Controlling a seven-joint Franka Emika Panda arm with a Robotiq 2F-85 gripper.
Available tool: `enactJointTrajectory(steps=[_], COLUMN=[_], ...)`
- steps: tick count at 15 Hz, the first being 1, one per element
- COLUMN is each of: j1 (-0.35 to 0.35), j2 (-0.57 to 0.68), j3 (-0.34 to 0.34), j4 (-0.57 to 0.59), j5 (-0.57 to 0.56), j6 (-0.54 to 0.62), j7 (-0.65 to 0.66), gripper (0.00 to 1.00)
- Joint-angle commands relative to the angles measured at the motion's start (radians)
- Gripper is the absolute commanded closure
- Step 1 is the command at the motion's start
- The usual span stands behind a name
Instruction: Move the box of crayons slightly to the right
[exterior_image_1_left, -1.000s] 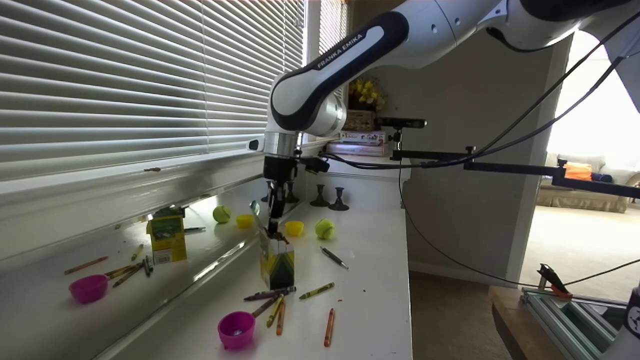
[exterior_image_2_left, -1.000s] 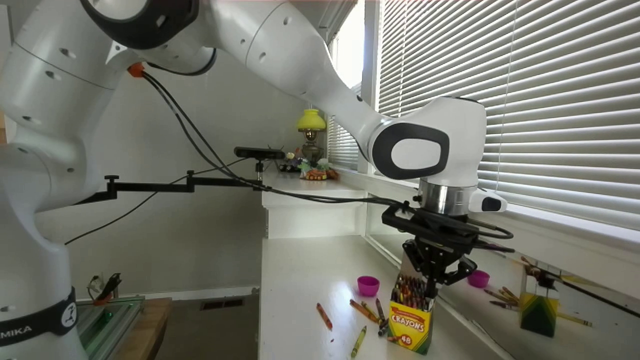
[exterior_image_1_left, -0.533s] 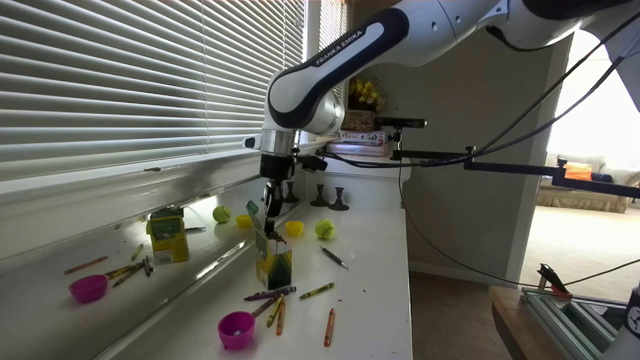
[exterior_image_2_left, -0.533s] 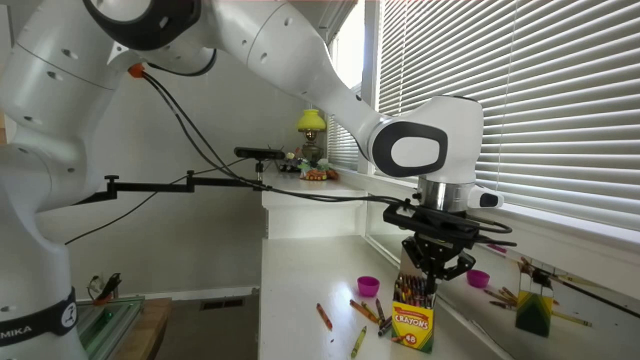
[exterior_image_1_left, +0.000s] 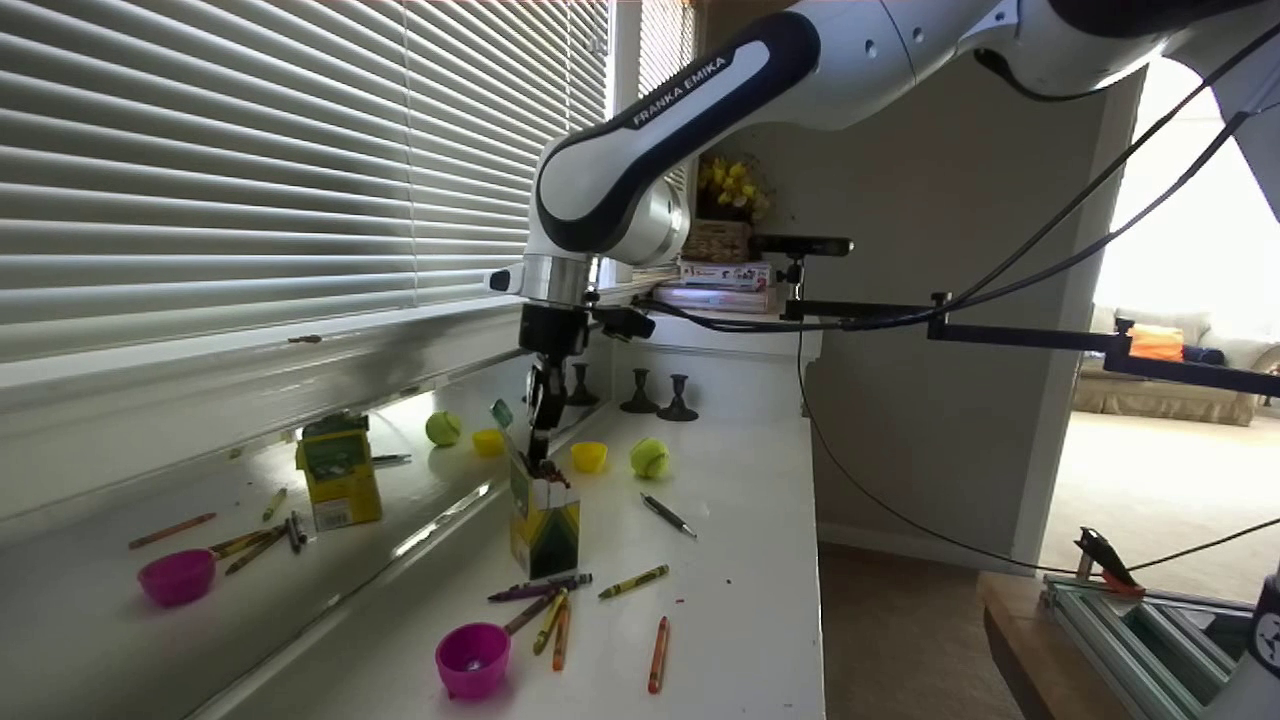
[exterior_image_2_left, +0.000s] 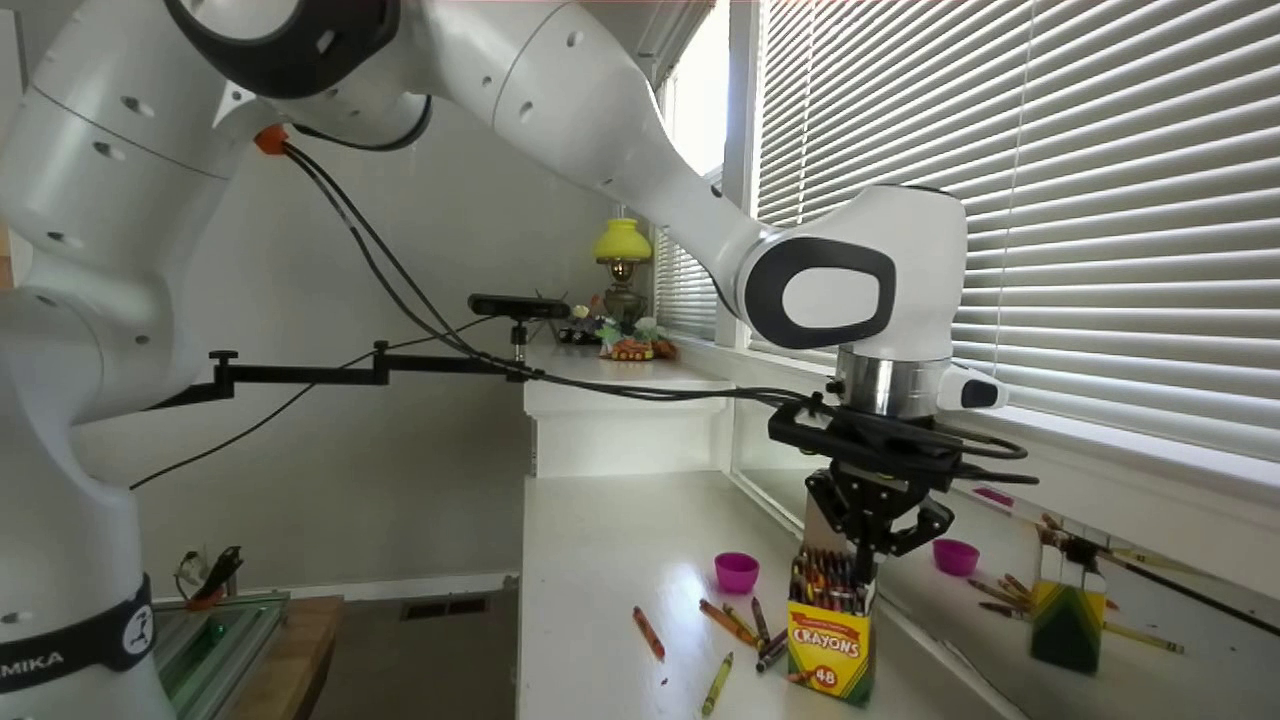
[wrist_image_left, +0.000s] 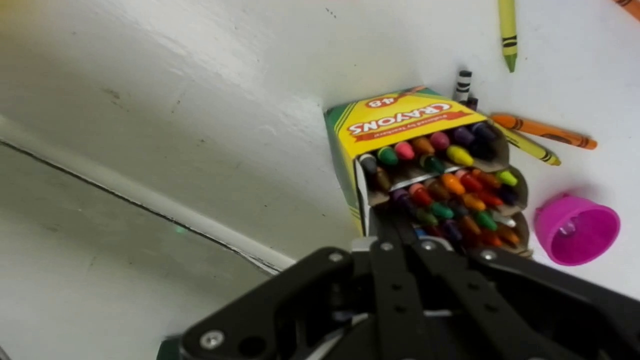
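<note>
The box of crayons (exterior_image_1_left: 553, 535) stands upright on a white surface with its lid raised. Its yellow front with the word CRAYONS shows in an exterior view (exterior_image_2_left: 828, 645) and in the wrist view (wrist_image_left: 395, 122). It is full of crayons of many colours. My gripper (exterior_image_1_left: 538, 462) is above the box, its fingertips reaching down into the open top. In the wrist view the fingers (wrist_image_left: 392, 220) are together, just inside one side wall, beside the crayon tips. The very ends are hidden in the box. The closed fingers (exterior_image_2_left: 864, 575) also show in an exterior view.
A mirrored panel behind shows the box's reflection (exterior_image_1_left: 342, 480). Several loose crayons (exterior_image_1_left: 560, 635) and a pink bowl (exterior_image_1_left: 473, 660) lie near the box. A pen (exterior_image_1_left: 668, 515), tennis ball (exterior_image_1_left: 650, 458), yellow bowl (exterior_image_1_left: 589, 457) and candle holders (exterior_image_1_left: 678, 400) stand farther along.
The gripper and the box of crayons have shifted together a little toward the mirrored panel. The gripper sits slightly higher. The loose crayons and the bowls have not moved.
</note>
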Motion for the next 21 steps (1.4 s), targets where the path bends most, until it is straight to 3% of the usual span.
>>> enactJointTrajectory(steps=[1,19,20,21], j1=[0.002,0.010,0.012,0.015], j2=[-0.043,-0.066,-0.069,-0.073], j3=[-0.023,-0.052,-0.054,-0.057], j4=[-0.031,-0.083,-0.084,-0.087], j5=[-0.017,-0.031,-0.035,-0.043], j6=[-0.014,-0.015,-0.020,-0.019], j7=[-0.001,0.015,0.018,0.022], gripper=[1.00,1.00,0.74,0.73])
